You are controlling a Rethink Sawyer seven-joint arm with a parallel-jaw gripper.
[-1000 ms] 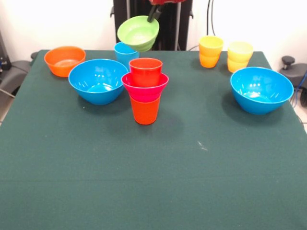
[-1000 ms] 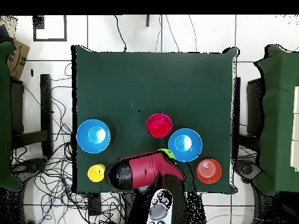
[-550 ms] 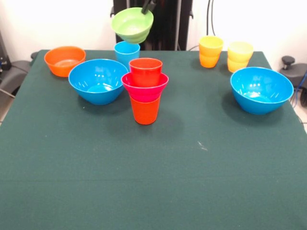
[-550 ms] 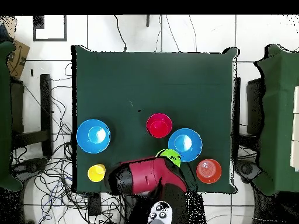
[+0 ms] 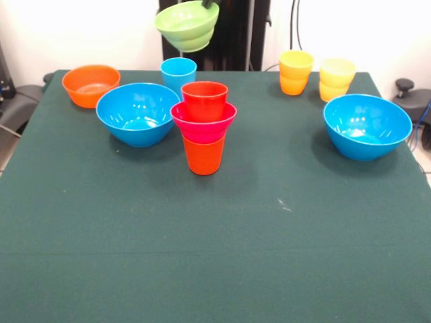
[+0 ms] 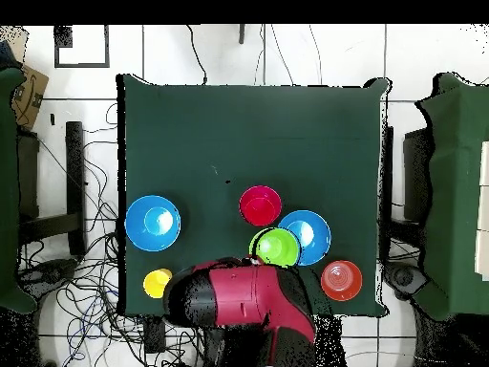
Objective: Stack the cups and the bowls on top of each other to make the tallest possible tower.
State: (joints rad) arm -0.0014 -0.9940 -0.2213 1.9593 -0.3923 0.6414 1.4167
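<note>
Lime-green bowl (image 5: 186, 25), clamped at its rim by the gripper (image 5: 211, 4), has risen and shifted towards the tower (image 5: 203, 126); placement pending.

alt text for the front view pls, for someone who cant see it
A lime-green bowl hangs tilted in the air above a green table, behind a tower of orange cup, pink-red bowl and red cup. Two blue bowls, an orange bowl and three more cups stand around it.

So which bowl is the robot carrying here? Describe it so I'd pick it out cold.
In the front view, look above the far edge of the green table, over the light blue cup. The lime-green bowl hangs there in the air, tilted, with the hand at its rim. It is the only green piece, and the only one off the table.
</note>
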